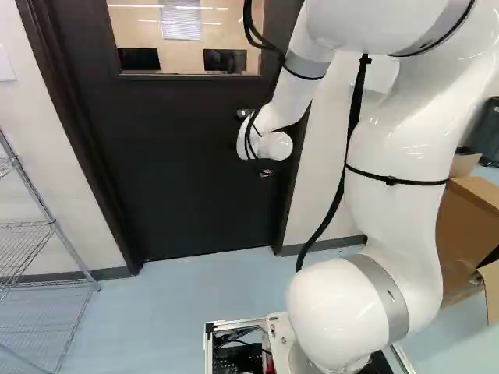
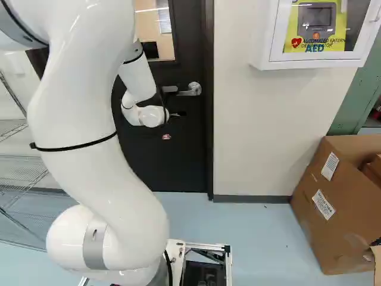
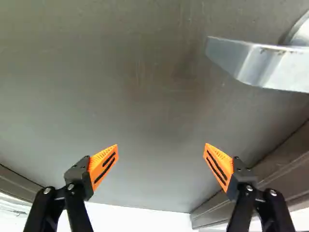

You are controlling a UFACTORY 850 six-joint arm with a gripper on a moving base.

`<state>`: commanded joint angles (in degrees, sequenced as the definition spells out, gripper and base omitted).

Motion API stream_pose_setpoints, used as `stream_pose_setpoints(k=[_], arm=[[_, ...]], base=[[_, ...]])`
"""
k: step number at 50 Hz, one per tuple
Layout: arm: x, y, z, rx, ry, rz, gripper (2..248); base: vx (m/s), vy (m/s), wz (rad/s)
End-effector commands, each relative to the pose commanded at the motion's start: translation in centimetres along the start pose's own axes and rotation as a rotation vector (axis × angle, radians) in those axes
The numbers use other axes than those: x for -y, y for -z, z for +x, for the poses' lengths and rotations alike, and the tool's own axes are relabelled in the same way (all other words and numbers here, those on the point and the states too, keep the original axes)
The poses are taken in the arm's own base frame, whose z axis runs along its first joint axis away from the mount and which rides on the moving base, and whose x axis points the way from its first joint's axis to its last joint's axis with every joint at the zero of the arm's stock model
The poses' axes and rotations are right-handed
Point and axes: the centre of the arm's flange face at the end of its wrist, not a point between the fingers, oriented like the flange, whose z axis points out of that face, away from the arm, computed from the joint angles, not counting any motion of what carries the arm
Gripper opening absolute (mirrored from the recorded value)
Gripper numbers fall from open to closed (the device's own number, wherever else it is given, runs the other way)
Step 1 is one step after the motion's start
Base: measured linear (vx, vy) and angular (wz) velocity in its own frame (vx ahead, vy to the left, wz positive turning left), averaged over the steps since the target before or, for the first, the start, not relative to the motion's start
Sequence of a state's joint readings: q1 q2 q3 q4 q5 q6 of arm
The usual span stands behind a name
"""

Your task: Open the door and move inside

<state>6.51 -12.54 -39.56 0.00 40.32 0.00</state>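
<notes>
We have our black, orange-padded fingers (image 3: 103,164) spread, clear of the silver metal lever handle (image 3: 270,65) near the edge of the flat dark door (image 1: 179,164).

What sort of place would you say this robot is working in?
Probably an office or lab building: the dark door has a window onto a room with black screens, and a wire rack and a cardboard box stand on this side.
</notes>
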Motion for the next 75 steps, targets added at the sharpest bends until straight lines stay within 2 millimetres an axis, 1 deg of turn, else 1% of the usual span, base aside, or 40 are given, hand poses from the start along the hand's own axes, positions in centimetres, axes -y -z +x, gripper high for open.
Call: stream_pose_setpoints(k=[30,35,45,75], arm=[[-0.7,7.3,0.4,-0.053,-0.006,-0.015,247],[-0.8,8.3,0.5,-0.065,-0.007,-0.018,247],[-0.8,9.2,1.2,-0.09,-0.007,-0.019,247],[-0.8,10.7,3.9,-0.163,-0.006,-0.019,247]], base=[[0.0,0.0,0.0],[0.0,0.0,0.0],[0.0,0.0,0.0],[0.0,0.0,0.0]])
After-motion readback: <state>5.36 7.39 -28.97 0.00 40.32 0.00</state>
